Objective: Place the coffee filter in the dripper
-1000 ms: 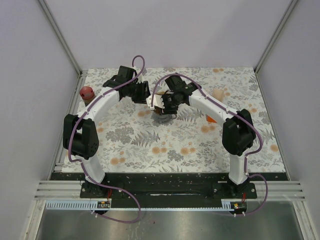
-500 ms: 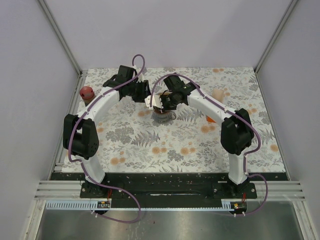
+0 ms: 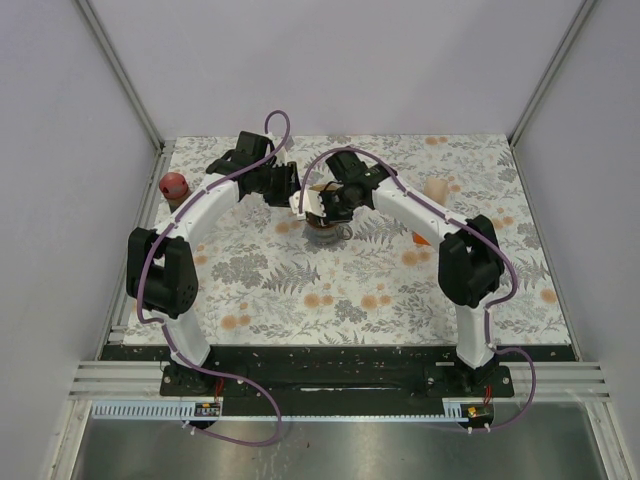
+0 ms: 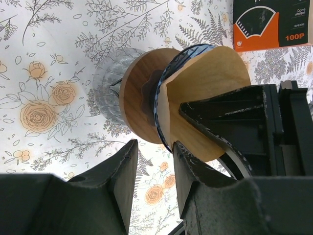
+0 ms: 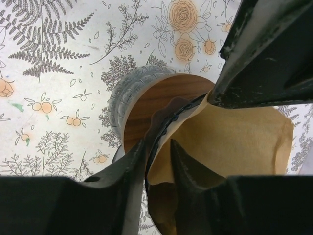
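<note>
Coffee filter [image 4: 205, 83], a cone of matte tan paper, is being cradled in the dripper [image 4: 139, 98], its upper part standing past the rim. The dripper is a dark, see-through ribbed cone on a smooth round wooden collar over a ribbed clear-glass base, set on the floral-print cloth [image 4: 49, 49] near an orange filter box [image 4: 271, 22]. Left gripper [image 4: 155, 144] is being held released beside the dripper's rim, black fingers parted and cloth showing through the gap. Right gripper [image 5: 159, 144] is being held at the rim with dripper and paper edge passing between its fingers; whether they are clenched cannot be told.
</note>
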Controlling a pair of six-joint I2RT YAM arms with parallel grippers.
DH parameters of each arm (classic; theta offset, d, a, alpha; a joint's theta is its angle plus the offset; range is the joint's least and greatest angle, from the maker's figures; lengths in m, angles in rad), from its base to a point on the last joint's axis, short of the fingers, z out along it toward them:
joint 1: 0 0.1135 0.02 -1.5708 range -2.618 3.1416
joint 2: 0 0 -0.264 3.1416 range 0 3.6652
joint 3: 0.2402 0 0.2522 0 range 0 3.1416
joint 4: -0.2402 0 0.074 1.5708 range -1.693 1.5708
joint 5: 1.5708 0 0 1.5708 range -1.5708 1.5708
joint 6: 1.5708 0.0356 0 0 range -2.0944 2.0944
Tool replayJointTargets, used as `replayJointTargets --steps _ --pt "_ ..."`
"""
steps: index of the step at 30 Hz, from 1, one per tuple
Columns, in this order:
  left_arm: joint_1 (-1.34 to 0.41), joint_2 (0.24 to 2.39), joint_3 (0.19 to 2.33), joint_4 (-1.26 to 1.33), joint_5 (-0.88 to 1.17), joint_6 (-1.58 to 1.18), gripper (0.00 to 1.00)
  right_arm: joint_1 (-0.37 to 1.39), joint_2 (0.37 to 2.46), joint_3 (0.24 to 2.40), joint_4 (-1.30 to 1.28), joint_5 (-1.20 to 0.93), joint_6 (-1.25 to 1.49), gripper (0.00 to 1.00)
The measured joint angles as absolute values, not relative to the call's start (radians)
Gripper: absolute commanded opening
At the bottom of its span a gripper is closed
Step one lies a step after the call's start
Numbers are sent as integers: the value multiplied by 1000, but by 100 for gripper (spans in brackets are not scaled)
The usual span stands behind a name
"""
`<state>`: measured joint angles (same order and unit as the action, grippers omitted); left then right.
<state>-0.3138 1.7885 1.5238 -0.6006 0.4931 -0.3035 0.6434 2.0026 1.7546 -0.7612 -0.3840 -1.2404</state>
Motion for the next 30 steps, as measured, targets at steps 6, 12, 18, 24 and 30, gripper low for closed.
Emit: replayJointTargets --steps 6,12,18,24,30 --pt "-315 1789 1525 -584 496 -306 39 646 2021 1778 -759 -381 -1245 11" --pt "-315 1789 1526 -579 497 -306 39 646 2023 1784 -762 -380 -1250 46" --pt "-315 1789 1526 -599 496 -303 41 645 2019 1785 -757 -382 -1233 65" --pt "-315 1789 1526 -604 496 -299 57 646 2001 1773 -760 -382 -1222 75" --pt "-315 1797 1575 -640 491 -281 66 648 1968 1760 -768 -391 -1204 80"
